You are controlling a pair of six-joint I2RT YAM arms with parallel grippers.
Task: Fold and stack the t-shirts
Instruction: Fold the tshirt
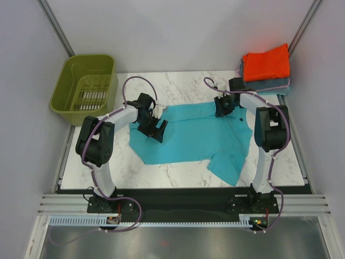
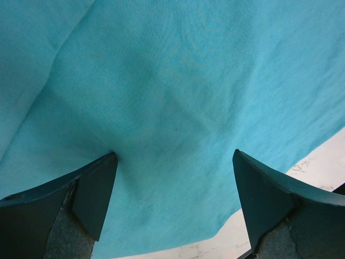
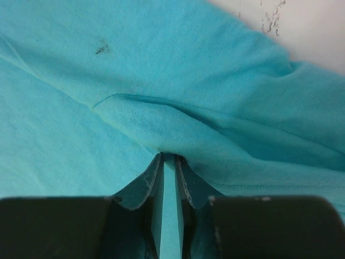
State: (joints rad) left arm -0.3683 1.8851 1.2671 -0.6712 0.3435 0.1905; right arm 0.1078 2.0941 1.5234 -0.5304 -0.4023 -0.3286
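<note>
Top view: teal t-shirt point(image 1: 194, 135) was laid on tabletop point(image 1: 161, 172) under both pincers; orange t-shirt point(image 1: 266, 62) was stacked on grey-blue t-shirt point(image 1: 272, 84) beyond right pincer point(image 1: 221, 108).
Left wrist: left pincer point(image 2: 175, 162) was held spread over teal cloth.
Right wrist: teal fold was pinched by right pincer.

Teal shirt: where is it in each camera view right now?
Top external: teal shirt spread mid-table.
Left wrist: fills nearly everything, under the open left tool.
Right wrist: fills most, a fold pinched in the right tool.
Shared landmark: white marble table, bare beside it in every view.
</note>
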